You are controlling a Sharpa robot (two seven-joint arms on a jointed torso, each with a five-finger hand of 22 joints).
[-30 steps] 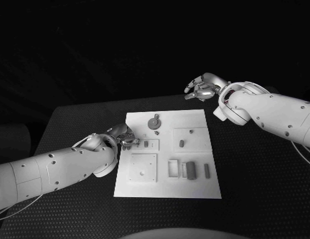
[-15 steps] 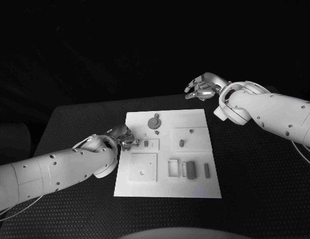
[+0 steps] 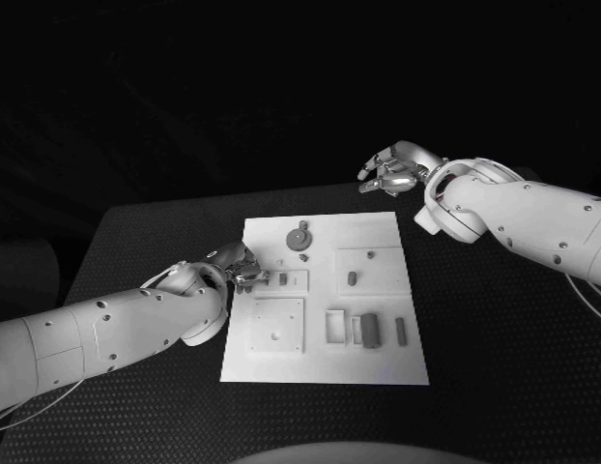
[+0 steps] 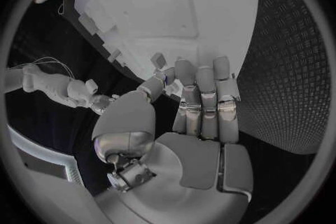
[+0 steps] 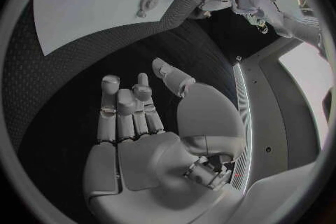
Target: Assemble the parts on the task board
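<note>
The white task board (image 3: pixel 385 362) lies mid-table. On it I see a round disc part (image 3: pixel 300 237), a small upright piece (image 3: pixel 282 278), a dark bar (image 3: pixel 370 331) and a slim bar (image 3: pixel 401 332). My left hand (image 3: pixel 241 268) is at the board's left edge, fingertips next to the small upright piece. In the left wrist view its fingers (image 4: pixel 206 98) are bent side by side over the board's edge (image 4: pixel 210 28), the thumb tip against them; whether anything is pinched is hidden. My right hand (image 3: pixel 395 169) hovers beyond the board's far right corner, fingers loosely curled, palm (image 5: pixel 150 151) bare.
A raised square plate (image 3: pixel 277 324) with a hole and a rectangular frame (image 3: pixel 335 326) sit on the board's near half. Textured black table (image 3: pixel 509 367) surrounds the board. The right wrist view shows the board (image 5: pixel 84 11) with the disc part (image 5: pixel 148 0).
</note>
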